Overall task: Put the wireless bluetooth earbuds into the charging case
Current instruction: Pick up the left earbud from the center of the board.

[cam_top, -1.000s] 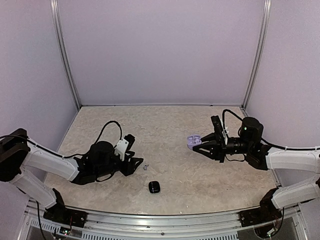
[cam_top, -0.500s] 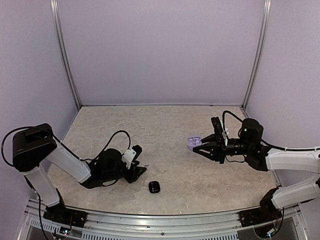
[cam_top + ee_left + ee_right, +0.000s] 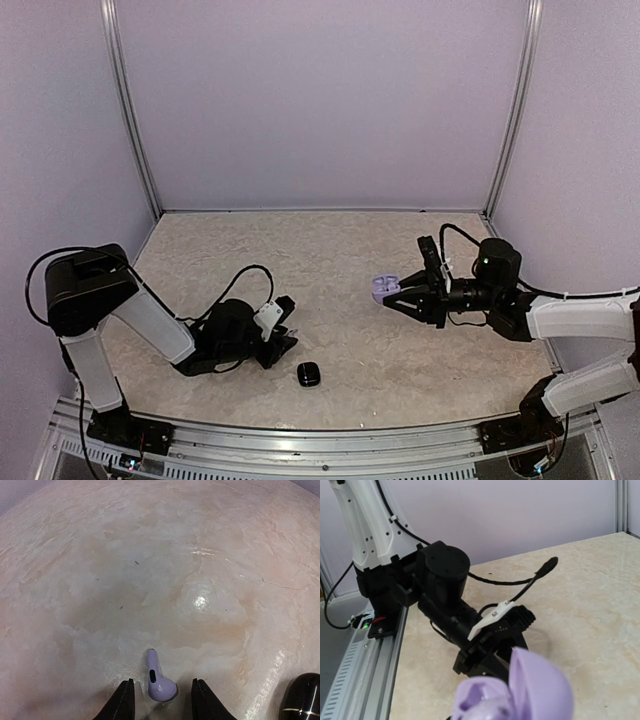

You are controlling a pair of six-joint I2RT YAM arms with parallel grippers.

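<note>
A small pale lavender plastic earbud with a short stem (image 3: 161, 686) is seen lying on the mottled beige stone-patterned table (image 3: 150, 555). It lies in the gap of the left claw (image 3: 162, 696), whose black fingers (image 3: 122, 702) are spread apart on either side of it, with table showing between each finger and the bud. Near that claw, on its right, a glossy black rounded charging case (image 3: 308, 374) rests on the table. It appears closed along a thin seam, so its contents are hidden.

A pale lavender rounded plastic charging case (image 3: 520, 690) is clamped in the right claw (image 3: 393, 296) and carried above the table, well apart from the left arm. Its lid is hinged open and a hollow is shown in its base. Whether a bud sits in that hollow cannot be told.
</note>
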